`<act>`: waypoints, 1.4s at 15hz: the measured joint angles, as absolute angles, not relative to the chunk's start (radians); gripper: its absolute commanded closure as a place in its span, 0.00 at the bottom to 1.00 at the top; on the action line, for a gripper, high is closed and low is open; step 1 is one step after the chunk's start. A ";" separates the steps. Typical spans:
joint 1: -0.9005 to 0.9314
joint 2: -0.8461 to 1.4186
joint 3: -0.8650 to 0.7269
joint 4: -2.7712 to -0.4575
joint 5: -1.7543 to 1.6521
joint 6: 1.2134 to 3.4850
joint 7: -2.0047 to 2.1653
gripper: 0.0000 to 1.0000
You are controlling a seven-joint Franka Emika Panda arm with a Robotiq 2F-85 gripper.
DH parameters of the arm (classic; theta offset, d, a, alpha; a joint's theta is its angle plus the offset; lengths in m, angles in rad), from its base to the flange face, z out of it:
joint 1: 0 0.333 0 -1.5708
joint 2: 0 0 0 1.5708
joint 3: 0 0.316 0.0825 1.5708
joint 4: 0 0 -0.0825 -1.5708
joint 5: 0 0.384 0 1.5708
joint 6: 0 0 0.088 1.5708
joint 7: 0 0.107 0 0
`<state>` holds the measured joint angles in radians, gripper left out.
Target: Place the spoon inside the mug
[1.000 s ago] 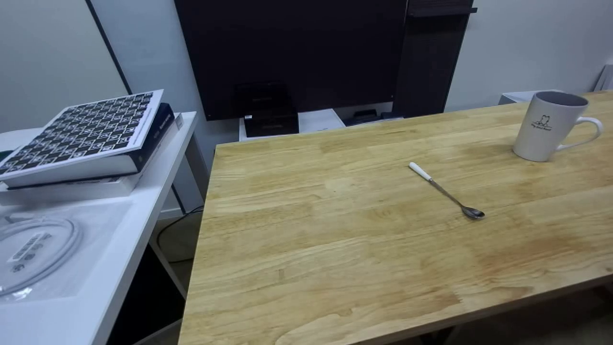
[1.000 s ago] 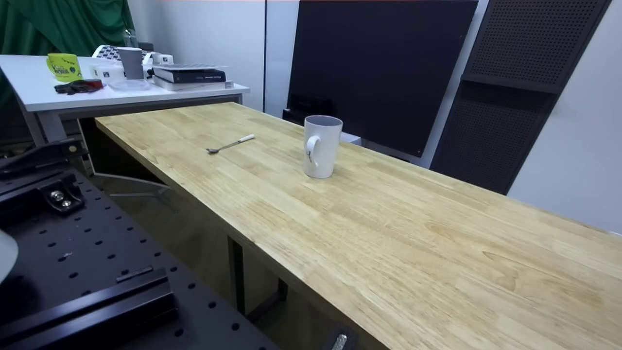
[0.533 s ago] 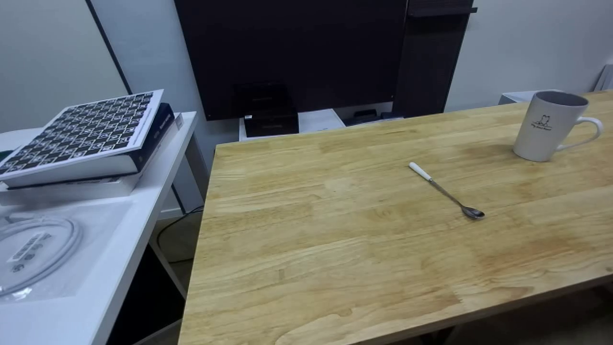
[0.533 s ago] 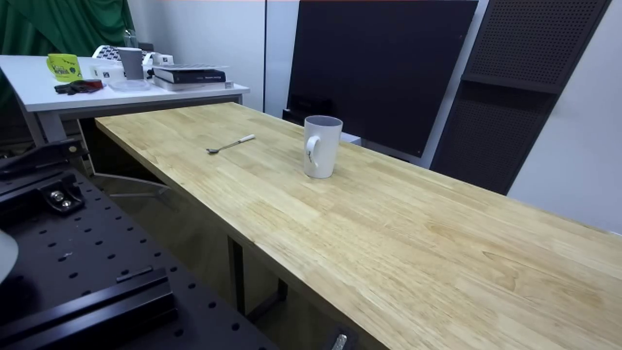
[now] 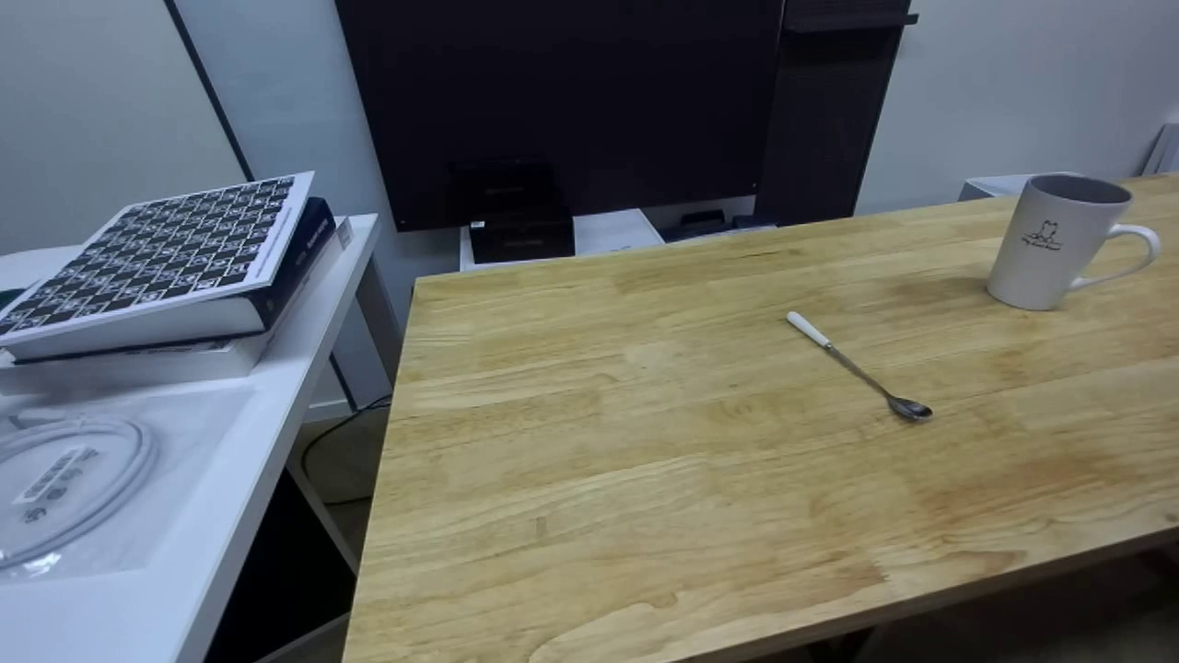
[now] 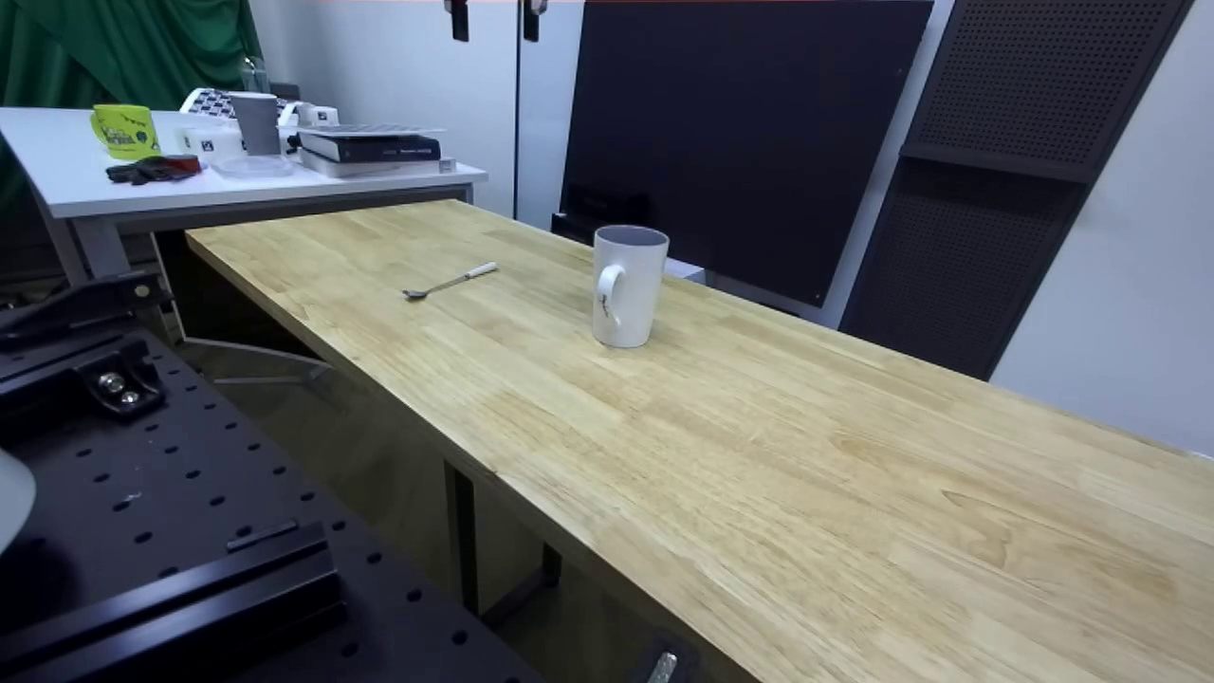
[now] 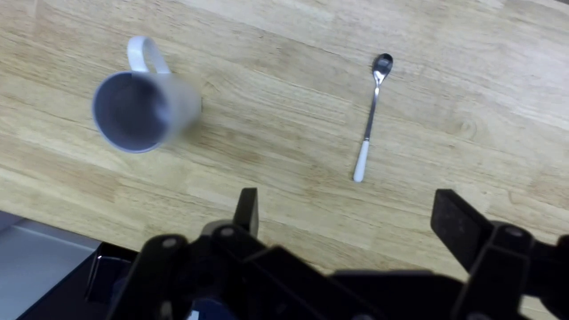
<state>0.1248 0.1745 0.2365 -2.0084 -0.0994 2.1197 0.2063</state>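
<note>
The spoon lies flat on the wooden table, with a silver bowl, a thin metal stem and a white handle end. It shows in both exterior views and in the wrist view. The pale grey-white mug stands upright, apart from the spoon, in both exterior views and at the left of the wrist view. My gripper is open and empty, above the table, with the spoon's white end ahead between its fingertips. In an exterior view only its fingertips show, at the top edge.
The wooden table has a front edge facing the black perforated base. A white side table holds books, a yellow-green mug and a grey cup. A dark panel stands behind the wooden table.
My gripper's fingertips have come into view at the top of an exterior view, where they did not show before. The spoon and the mug have not moved.
</note>
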 measured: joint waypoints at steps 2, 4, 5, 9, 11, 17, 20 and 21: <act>0.151 0.261 0.232 -1.946 -0.062 2.118 0.207 0.00; 0.178 0.328 0.225 -1.900 -0.051 2.113 0.206 0.00; 0.184 0.337 0.221 -1.900 -0.052 2.118 0.205 0.00; 0.186 0.323 0.210 -1.903 -0.052 2.118 0.201 0.00; 0.188 0.321 0.209 -1.903 -0.052 2.118 0.200 0.00; 0.214 0.406 0.148 -1.879 -0.082 2.154 0.231 0.00; 0.215 0.493 0.132 -1.840 -0.078 2.209 0.228 0.00; 0.215 0.521 0.131 -1.827 -0.075 2.243 0.226 0.00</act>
<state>0.2147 0.5214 0.1307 -1.8267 -0.0745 2.2427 0.2260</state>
